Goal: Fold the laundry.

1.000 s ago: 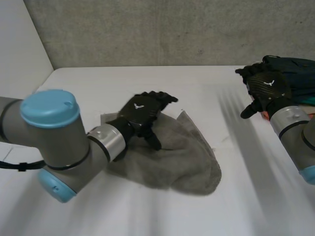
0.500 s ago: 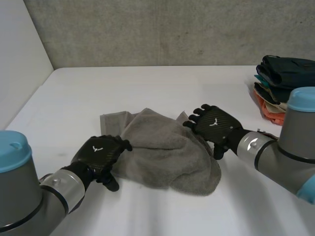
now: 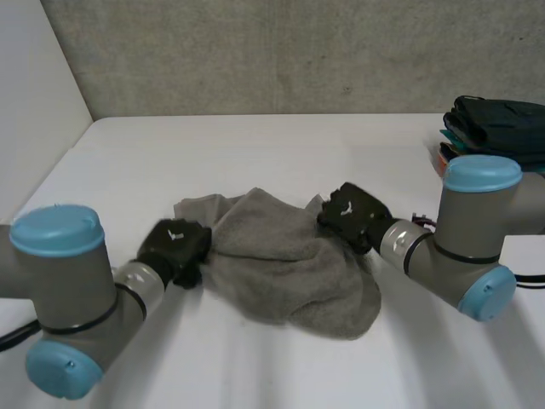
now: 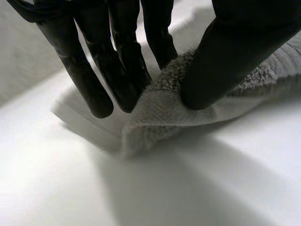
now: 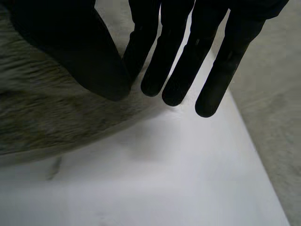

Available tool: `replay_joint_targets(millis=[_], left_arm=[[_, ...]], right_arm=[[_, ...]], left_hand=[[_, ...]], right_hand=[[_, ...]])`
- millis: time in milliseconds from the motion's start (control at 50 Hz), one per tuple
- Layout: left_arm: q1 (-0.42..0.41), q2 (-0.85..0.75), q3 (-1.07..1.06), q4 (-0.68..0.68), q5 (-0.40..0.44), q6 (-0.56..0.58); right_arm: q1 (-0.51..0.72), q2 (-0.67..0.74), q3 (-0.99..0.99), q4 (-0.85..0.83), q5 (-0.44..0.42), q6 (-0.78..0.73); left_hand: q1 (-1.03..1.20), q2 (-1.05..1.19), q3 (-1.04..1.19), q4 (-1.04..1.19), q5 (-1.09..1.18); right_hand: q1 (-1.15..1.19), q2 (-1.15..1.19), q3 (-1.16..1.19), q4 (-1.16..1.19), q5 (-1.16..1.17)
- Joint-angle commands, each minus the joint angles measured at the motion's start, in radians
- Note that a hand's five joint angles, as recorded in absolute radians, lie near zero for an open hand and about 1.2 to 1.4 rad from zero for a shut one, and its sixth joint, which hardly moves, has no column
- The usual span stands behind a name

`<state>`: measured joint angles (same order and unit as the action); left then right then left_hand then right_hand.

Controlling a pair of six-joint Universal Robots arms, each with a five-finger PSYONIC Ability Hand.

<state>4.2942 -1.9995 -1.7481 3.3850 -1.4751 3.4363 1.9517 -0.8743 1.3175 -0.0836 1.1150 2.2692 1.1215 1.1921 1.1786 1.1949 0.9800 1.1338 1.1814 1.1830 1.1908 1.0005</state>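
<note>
A crumpled grey towel (image 3: 285, 256) lies in the middle of the white table (image 3: 255, 149). My left hand (image 3: 174, 245) is at its left edge. In the left wrist view the thumb (image 4: 230, 56) presses a fold of the towel (image 4: 164, 113) against the straight fingers (image 4: 117, 66), pinching it. My right hand (image 3: 351, 213) is at the towel's right edge. In the right wrist view its thumb (image 5: 70, 52) lies on the towel (image 5: 51, 117) and meets the nearest of the fingers (image 5: 188, 61) at the cloth's edge.
A stack of folded clothes (image 3: 498, 128), dark on top and orange below, stands at the table's back right, behind my right arm (image 3: 473, 230). A concrete wall runs along the back, and a white wall stands at the left.
My left hand came off the top of the towel to its left edge and closed on it. My right hand swung over from the clothes stack to the right edge and closed there.
</note>
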Motion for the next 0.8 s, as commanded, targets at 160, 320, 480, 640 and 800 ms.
replay_joint_targets(millis=[160, 320, 480, 640, 800], left_arm=[[0.093, 0.448, 0.09, -0.067, 0.058, -0.164], [0.136, 0.485, 0.176, -0.17, 0.134, -0.281], [0.147, 0.466, 0.26, -0.271, 0.133, -0.327], [0.131, 0.485, 0.344, -0.309, 0.13, -0.396], [0.118, 0.49, 0.407, -0.34, 0.118, -0.401]], right_arm=[[-0.086, -0.308, 0.026, -0.007, 0.029, 0.315], [-0.086, -0.331, 0.028, 0.177, 0.048, 0.291], [-0.053, -0.255, 0.097, 0.271, 0.043, 0.25], [-0.008, -0.137, 0.16, -0.045, 0.051, 0.388], [0.036, 0.033, 0.068, -0.254, 0.074, 0.268]], left_hand=[[0.275, 0.204, 0.218, 0.201, 0.242], [0.275, 0.204, 0.218, 0.201, 0.242], [0.275, 0.204, 0.218, 0.201, 0.242], [0.275, 0.204, 0.218, 0.201, 0.242], [0.275, 0.204, 0.218, 0.201, 0.242]], right_hand=[[0.262, 0.215, 0.213, 0.205, 0.221], [-0.798, -0.845, -0.847, -0.855, -0.839], [-0.792, -0.839, -0.841, -0.849, -0.833], [-0.786, -0.834, -0.835, -0.843, -0.827], [-0.71, -0.758, -0.759, -0.767, -0.751]])
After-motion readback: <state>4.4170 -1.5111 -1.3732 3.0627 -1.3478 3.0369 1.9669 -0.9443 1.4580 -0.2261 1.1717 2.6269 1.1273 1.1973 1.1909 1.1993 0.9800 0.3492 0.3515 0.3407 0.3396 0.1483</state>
